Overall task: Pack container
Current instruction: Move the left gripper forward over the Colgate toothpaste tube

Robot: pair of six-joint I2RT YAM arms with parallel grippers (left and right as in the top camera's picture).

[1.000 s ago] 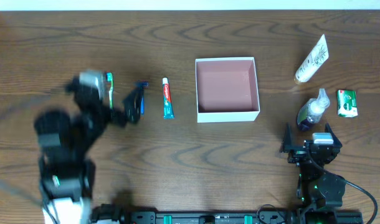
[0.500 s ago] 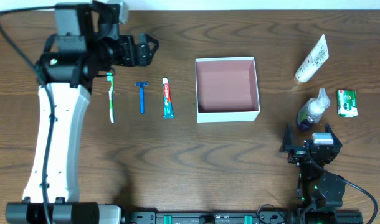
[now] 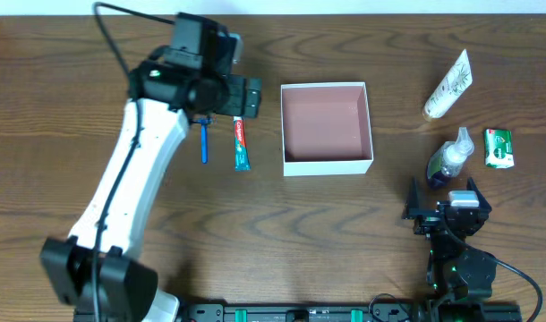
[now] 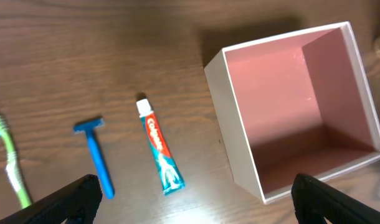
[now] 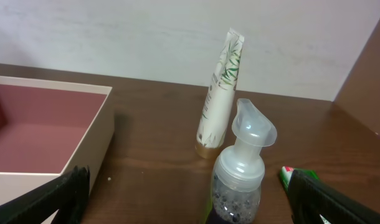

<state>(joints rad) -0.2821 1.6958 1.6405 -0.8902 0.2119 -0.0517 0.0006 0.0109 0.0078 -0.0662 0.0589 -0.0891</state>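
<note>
The container (image 3: 328, 165), a square white box with a pink inside, stands empty at mid-table; its near wall (image 4: 237, 138) shows in the left wrist view and a corner (image 5: 93, 144) in the right wrist view. My left gripper (image 3: 253, 97) hovers open above the table just left of it, holding nothing (image 4: 202, 205). Below it lie a toothpaste tube (image 3: 242, 143) (image 4: 160, 153), a blue razor (image 3: 203, 143) (image 4: 95, 157) and a green toothbrush (image 4: 9, 165), which the arm hides from overhead. My right gripper (image 3: 443, 190) (image 5: 185, 190) rests open near the front right.
A clear pump bottle (image 3: 449, 159) (image 5: 240, 168) with dark liquid stands just ahead of the right gripper. Beyond it stands a white tube (image 3: 447, 85) (image 5: 220, 93), and a green pack (image 3: 499, 148) (image 5: 299, 175) lies to the right.
My left arm has swung up from the front left and then rightward, and its gripper is now beside the container. The right arm and all objects have stayed put.
</note>
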